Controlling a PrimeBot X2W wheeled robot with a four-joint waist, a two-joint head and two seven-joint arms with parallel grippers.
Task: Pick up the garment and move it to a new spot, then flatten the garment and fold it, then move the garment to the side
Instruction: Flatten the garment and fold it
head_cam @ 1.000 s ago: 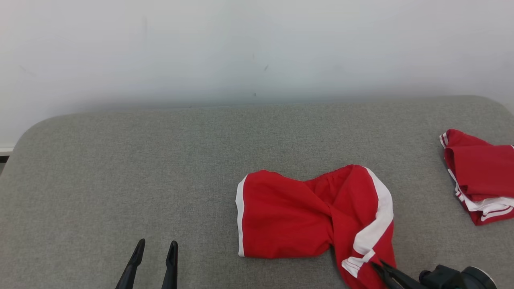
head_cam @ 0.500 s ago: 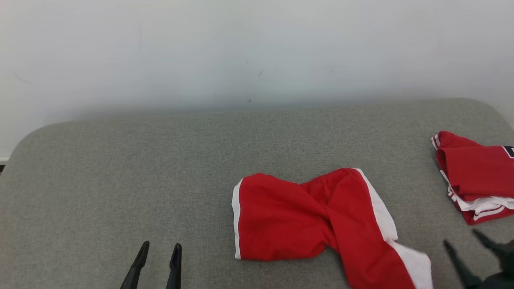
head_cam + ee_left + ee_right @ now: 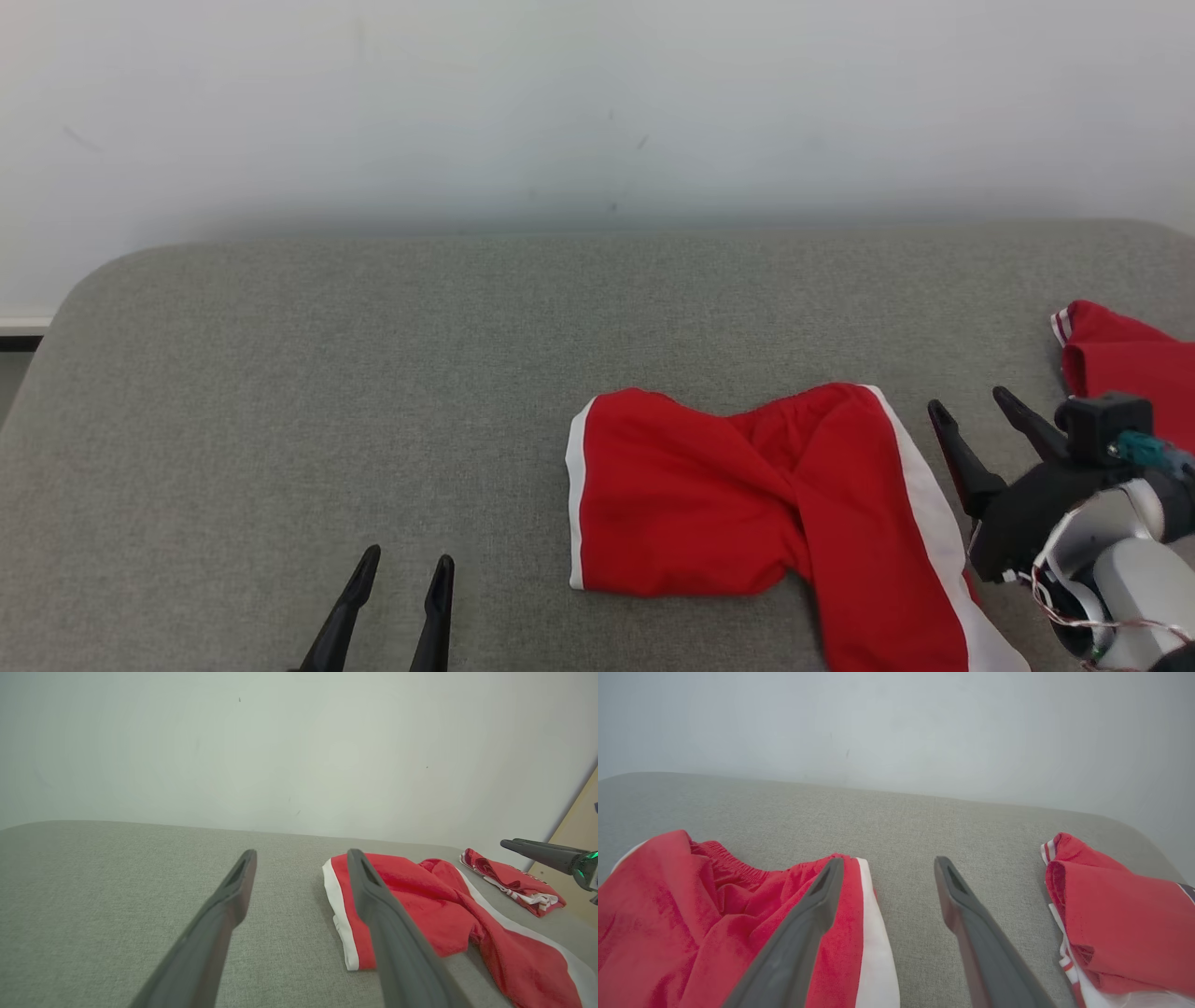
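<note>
Table: a surface with grey fabric cover [image 3: 280, 392] and rounded corners, standing against a pale wall [image 3: 597, 112].
Garment: red shorts with a white side stripe [image 3: 728, 504] lie on the table, right of the middle and toward the near edge. They are not flat: the middle is twisted, and one leg runs down to the bottom edge of the head view. The left wrist view [image 3: 420, 896] shows the white hem on the side that is nearer to the left hand.
Second garment: another red piece with white trim [image 3: 1130, 359] lies folded at the far right of the table, apart from the shorts [image 3: 691, 914].
Right hand: [image 3: 967, 399] it is just beside the right edge of the shorts, its two fingers wide apart, with nothing between them. In its wrist view [image 3: 888, 860] one finger is over the red cloth beside the white stripe and the other over bare grey fabric. I cannot tell if a finger touches the cloth.
Left hand: [image 3: 408, 557] it is at the lower left, fully opened and empty, well apart from the shorts. Its fingers [image 3: 224, 905] point over the table toward the wall.
</note>
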